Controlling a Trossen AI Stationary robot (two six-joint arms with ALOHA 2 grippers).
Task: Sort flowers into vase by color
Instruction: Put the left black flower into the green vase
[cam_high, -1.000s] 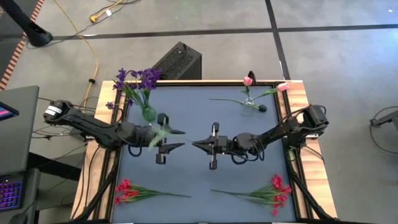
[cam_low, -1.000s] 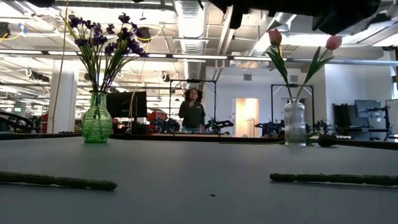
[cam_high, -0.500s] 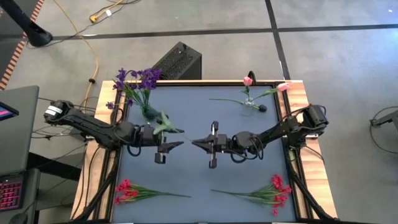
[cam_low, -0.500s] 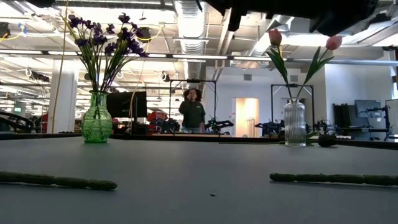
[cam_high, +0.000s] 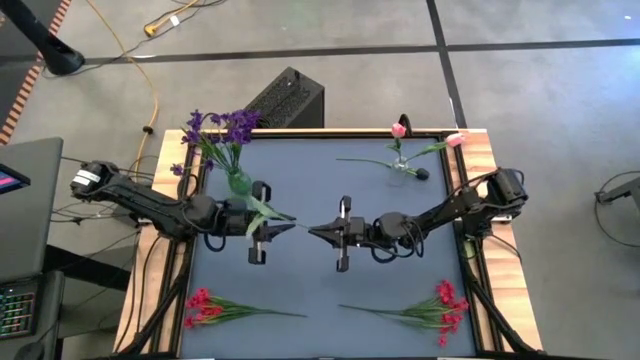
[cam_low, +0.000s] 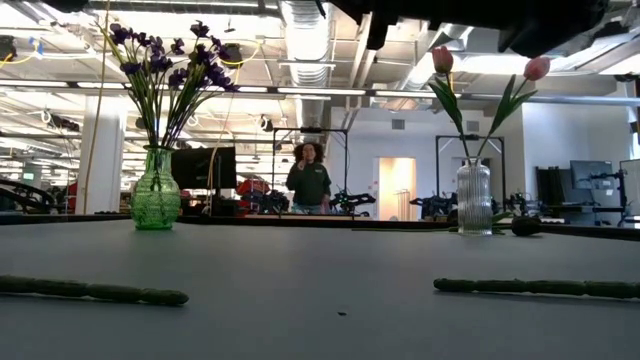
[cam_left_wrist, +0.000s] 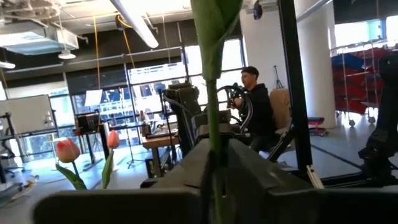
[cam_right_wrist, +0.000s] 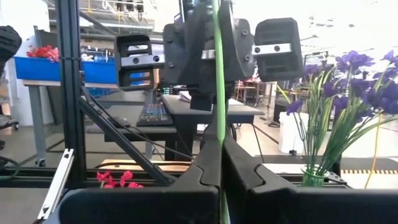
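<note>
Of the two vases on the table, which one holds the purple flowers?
The green glass vase at the far left corner holds the purple clustered flowers; the clear ribbed glass vase at the far right holds pink tulips.

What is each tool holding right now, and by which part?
Both hold one green flower stem. The right tool pinches its bare length; the left tool grips it just beyond, near a leaf. No bloom shows.

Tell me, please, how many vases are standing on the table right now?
2. A green glass vase with purple flowers stands at the far left of the table; a clear ribbed glass vase with pink tulips stands at the far right. None seems hidden.
</note>
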